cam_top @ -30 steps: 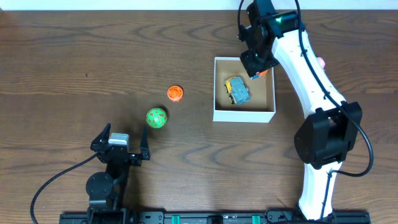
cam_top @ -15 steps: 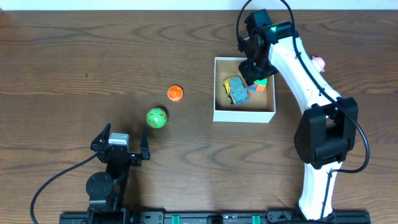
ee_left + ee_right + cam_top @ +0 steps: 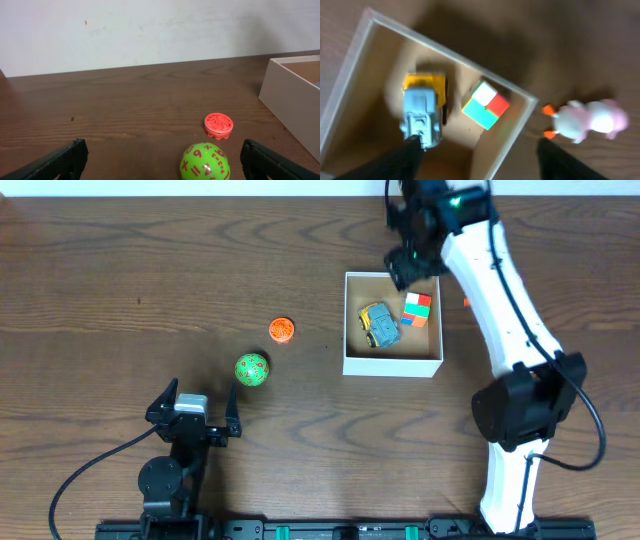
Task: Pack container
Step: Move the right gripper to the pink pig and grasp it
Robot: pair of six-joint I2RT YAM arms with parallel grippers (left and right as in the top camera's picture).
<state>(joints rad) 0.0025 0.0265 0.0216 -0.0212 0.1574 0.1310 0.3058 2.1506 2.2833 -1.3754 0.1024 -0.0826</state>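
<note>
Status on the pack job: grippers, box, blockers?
Left gripper open, empty. Right gripper open above square white cardboard box. Inside: yellow-grey toy truck, multicoloured cube. Green ball, orange disc, pink toy outside; nothing blocking.

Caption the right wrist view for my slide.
Open right gripper over the container, toy truck and colour cube inside, pink toy outside.

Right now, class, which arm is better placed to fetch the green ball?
Left. The open left gripper faces the green ball just ahead; the right gripper hangs over the far side of the container.
</note>
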